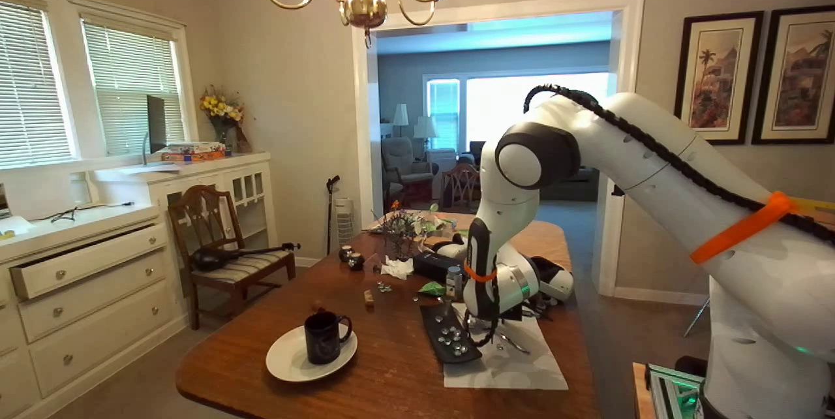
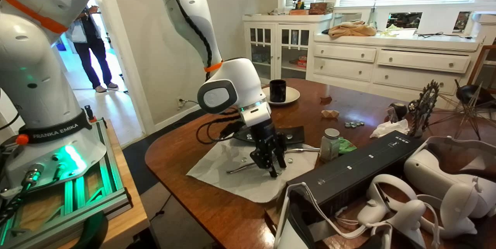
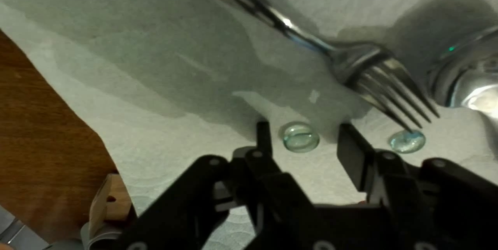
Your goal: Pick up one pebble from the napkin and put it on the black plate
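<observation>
Between end effector (image 3: pixel 306 139) fingertips (image 3: pixel 264 141), 1 pebble (image 3: pixel 300 138), untouched

Inside the spread gripper (image 3: pixel 306 139): napkin (image 3: pixel 144 148) is being left bare on both sides of one pebble (image 3: pixel 300 141).
Fork (image 3: pixel 290 29): low passage is being blocked by its handle and tines.
Napkin edges: one is being fenced by the black box (image 2: pixel 354 165), a corner by the jar (image 2: pixel 329 146).
Black plate (image 1: pixel 447 356): the long edge off the napkin is being left free.
Table (image 2: pixel 224 211) edge: a bare strip is being left beside the napkin.
</observation>
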Motion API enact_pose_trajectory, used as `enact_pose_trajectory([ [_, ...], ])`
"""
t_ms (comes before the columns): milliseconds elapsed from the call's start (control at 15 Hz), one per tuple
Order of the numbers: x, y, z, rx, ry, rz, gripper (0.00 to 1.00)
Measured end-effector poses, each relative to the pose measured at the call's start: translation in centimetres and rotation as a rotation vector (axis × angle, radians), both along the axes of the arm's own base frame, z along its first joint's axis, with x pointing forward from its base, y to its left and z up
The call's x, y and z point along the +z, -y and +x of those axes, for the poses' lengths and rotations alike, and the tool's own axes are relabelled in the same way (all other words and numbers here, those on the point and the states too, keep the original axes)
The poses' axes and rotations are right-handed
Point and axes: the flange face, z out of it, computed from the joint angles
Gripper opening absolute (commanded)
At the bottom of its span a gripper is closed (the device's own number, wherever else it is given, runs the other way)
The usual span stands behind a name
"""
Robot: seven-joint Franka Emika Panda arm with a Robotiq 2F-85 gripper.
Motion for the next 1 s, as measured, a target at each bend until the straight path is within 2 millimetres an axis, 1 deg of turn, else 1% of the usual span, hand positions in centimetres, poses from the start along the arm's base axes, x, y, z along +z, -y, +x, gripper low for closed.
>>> enact_pose_trajectory([
  [133,0.11,0.09,0.21,0.000,0.007,-0.004,0.07],
  [267,0.13,0.14,0.26,-0.001,0.009,-0.006,0.05],
  [400,0.13,0.15,0.26,-0.001,0.009,-0.007,0.00],
  [533,0.13,0.16,0.25,0.000,0.009,-0.008,0.05],
  [600,0.13,0.16,0.25,0.001,0.009,-0.008,0.13],
  [667,0.13,0.16,0.25,0.003,0.009,-0.008,0.12],
  [733,0.13,0.16,0.25,0.004,0.008,-0.008,0.04],
  [800,0.13,0.16,0.25,0.006,0.007,-0.008,0.02],
  [1000,0.13,0.14,0.26,0.015,0.003,-0.010,0.03],
])
